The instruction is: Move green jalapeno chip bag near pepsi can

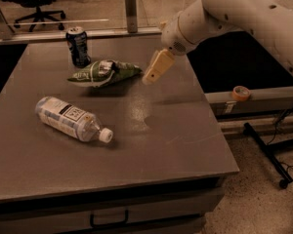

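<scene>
green and crinkly, the green jalapeno chip bag [103, 73] lies flat on the grey table [176, 145], near the pepsi can [78, 46] that stands upright just behind one end of it. the gripper [155, 69] hangs just off the bag's other end, apart from it and empty — whether it is open or closed i cannot tell. a clear plastic bottle [71, 119] lies on its side nearer the front edge.

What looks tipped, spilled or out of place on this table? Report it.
The clear bottle lies on its side at the table's front left, capped, nothing spilled. The pepsi can stands upright at the back, the green jalapeno chip bag flat just in front of it. The gripper hangs beside the bag's right end.
</scene>
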Controlling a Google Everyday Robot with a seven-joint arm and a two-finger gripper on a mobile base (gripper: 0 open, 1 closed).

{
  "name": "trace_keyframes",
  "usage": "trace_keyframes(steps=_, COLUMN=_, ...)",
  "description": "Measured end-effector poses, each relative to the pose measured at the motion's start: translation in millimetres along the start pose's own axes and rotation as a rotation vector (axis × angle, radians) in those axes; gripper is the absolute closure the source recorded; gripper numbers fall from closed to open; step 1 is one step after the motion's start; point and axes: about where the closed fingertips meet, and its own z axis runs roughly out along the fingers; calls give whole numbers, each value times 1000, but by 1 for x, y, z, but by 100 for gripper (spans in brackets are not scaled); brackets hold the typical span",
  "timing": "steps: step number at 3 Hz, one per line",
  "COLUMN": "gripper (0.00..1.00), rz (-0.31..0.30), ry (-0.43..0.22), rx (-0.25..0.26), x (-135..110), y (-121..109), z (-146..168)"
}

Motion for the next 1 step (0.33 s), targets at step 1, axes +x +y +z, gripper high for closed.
trace_keyframes(steps=1, gripper=0, rz=21, ry=4, rx=11, x=12, y=-2, z=-9)
